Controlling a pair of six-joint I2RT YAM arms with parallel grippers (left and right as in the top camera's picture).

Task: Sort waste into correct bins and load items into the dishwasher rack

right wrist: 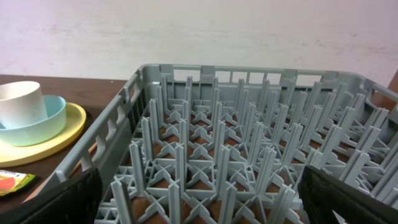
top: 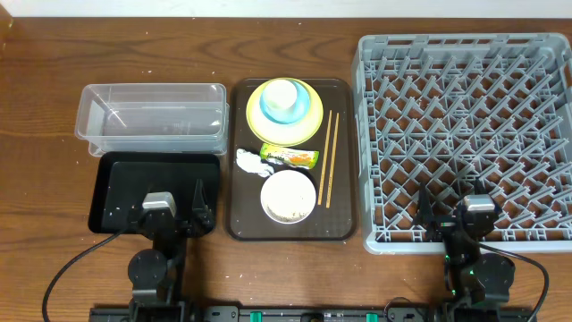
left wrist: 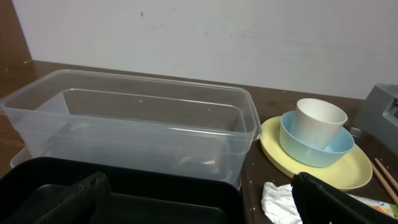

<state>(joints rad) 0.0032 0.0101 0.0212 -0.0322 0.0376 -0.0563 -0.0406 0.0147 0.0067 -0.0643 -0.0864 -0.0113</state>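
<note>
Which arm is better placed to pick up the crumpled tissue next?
Left. The left gripper, open over the black tray, is next to the crumpled white tissue; the right gripper is over the dishwasher rack, across the brown serving tray.

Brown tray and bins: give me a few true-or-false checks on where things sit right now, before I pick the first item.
1. The small white cup stands inside the light blue bowl, which sits on the yellow plate. True.
2. The chopsticks already lie in the dishwasher rack. False: they lie on the brown tray.
3. The clear tub holds the tissue. False: the tissue lies on the brown tray beside the snack wrapper; the tub looks empty.
4. The left tool and the right tool are both open and hold nothing. True.
</note>
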